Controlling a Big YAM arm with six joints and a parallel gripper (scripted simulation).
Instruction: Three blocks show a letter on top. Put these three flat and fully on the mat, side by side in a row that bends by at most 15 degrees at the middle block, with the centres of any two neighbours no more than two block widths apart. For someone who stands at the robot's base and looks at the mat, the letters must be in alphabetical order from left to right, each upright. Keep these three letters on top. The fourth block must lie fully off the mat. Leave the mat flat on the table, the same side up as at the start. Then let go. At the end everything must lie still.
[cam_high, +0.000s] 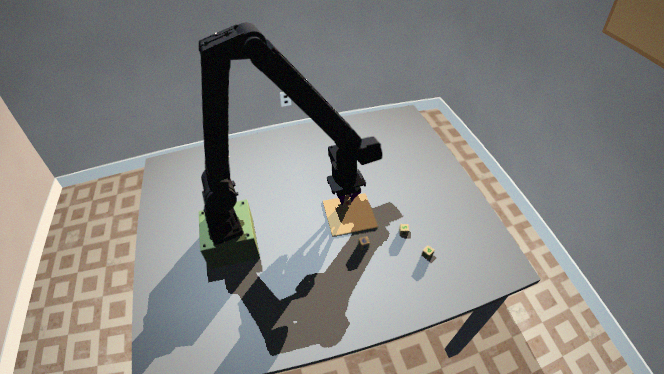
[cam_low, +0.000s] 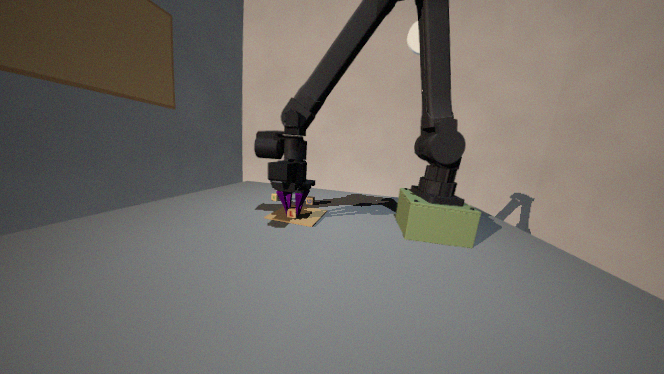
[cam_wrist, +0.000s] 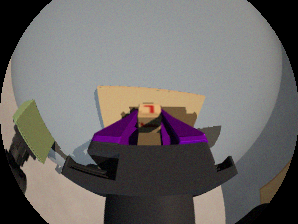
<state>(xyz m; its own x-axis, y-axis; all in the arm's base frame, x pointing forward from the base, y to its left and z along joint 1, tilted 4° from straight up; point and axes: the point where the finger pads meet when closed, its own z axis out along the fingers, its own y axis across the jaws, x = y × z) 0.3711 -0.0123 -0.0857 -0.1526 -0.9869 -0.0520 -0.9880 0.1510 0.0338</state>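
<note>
My gripper (cam_high: 346, 204) (cam_low: 292, 212) (cam_wrist: 149, 113) points down over the tan mat (cam_high: 367, 220) (cam_low: 312, 220) (cam_wrist: 112, 99). Its purple fingers are shut on a wooden block (cam_low: 291, 214) (cam_wrist: 149, 112) with a red mark on top. A red L shows on its side in the exterior view. The block is at or just above the mat; contact is unclear. A shaded block with a bluish letter (cam_high: 364, 242) lies off the mat near its edge. Two blocks with green letters, one nearer (cam_high: 404, 229) and one farther from the mat (cam_high: 428, 252), lie on the table.
The green base box (cam_high: 229, 255) (cam_low: 440, 222) (cam_wrist: 37, 131) carries the arm. The arm's shadow crosses the table (cam_high: 400, 310) and the bluish-lettered block. In the exterior view, the loose blocks are small behind the gripper and partly hidden.
</note>
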